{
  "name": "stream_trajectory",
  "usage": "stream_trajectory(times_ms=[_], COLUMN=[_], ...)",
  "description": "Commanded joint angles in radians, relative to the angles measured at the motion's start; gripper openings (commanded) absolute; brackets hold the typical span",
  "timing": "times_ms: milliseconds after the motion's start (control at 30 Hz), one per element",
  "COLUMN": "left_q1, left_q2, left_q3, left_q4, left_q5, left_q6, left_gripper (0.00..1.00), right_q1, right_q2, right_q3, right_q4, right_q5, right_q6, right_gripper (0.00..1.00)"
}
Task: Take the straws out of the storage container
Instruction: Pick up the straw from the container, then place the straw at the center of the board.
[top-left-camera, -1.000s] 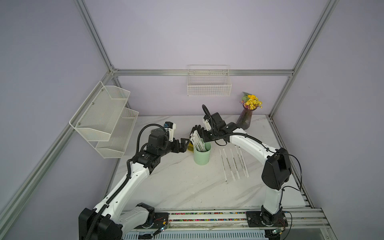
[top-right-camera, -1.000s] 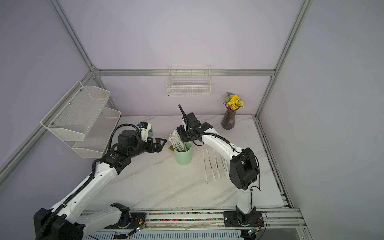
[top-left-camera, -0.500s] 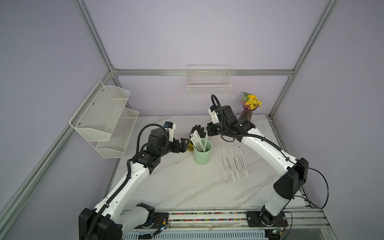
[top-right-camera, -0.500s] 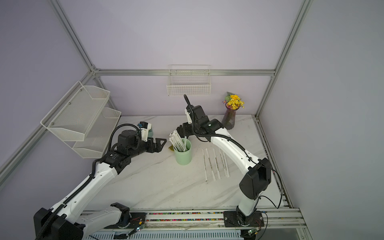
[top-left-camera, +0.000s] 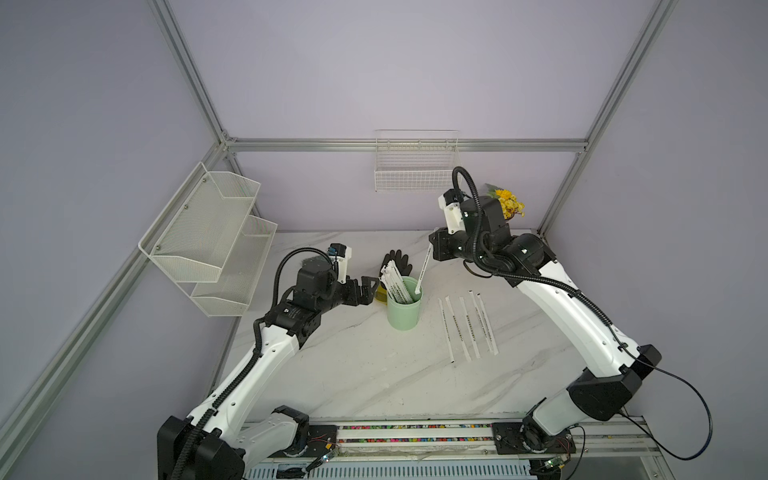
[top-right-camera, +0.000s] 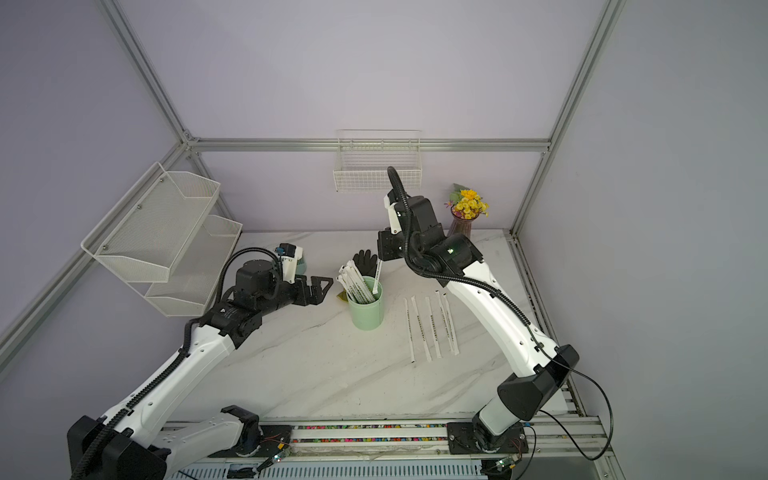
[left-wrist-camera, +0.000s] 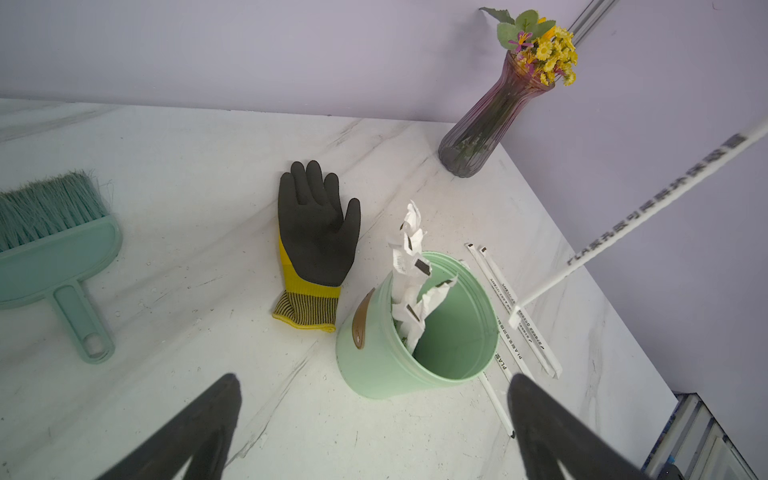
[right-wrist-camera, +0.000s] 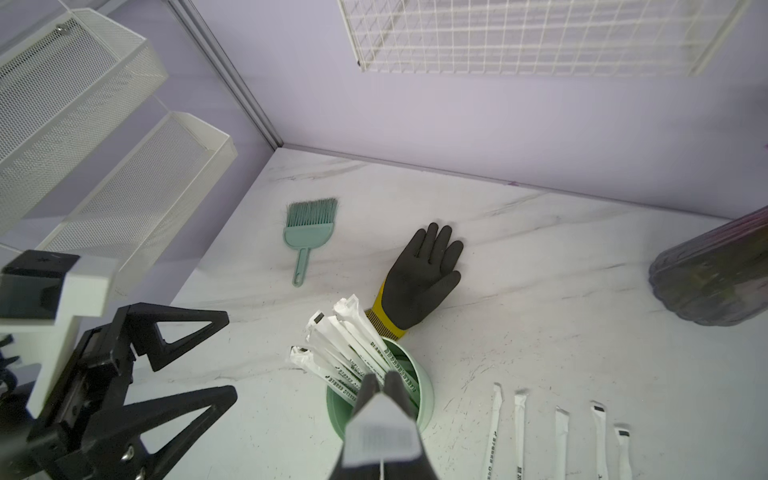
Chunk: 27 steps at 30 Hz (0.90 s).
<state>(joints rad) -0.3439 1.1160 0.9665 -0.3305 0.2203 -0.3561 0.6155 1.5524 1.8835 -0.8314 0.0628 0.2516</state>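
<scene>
Right gripper (top-left-camera: 433, 248) is clamped on one straw (top-left-camera: 423, 270), raised, with its lower tip at the rim of the storage container (top-left-camera: 404, 316). Container stands upright on the table (top-left-camera: 353, 374), bundle of straws (top-left-camera: 394, 283) inside leaning toward 10 o'clock. Five loose straws (top-left-camera: 467, 328) lie flat at the container's 3 o'clock. Left gripper (top-left-camera: 371, 291) has jaws wide, empty, at the container's 9 o'clock.
</scene>
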Motion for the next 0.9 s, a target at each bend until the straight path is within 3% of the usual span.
stream_trajectory(times_ms=[0,267,867], left_q1=[-0.004,-0.004,-0.004], left_q2=[-0.028,-0.035,-0.018], left_q3=[-0.004,-0.003,0.000], left_q4=[0.028,0.028,0.036], left_q5=[0.002,0.001,0.011], left_q6=[0.000,0.002,0.006], left_gripper=[0.99,0.99,0.99], right_q1=[0.003,-0.050,-0.282], right_q2=[-0.051,-0.097,-0.041], right_q3=[0.039,0.048,-0.210], right_q4=[-0.061,-0.153,-0.185], right_q5=[0.077,0.160,0.192], right_q6=[-0.035,-0.068,-0.096], right_gripper=[0.04,0.03,0.02])
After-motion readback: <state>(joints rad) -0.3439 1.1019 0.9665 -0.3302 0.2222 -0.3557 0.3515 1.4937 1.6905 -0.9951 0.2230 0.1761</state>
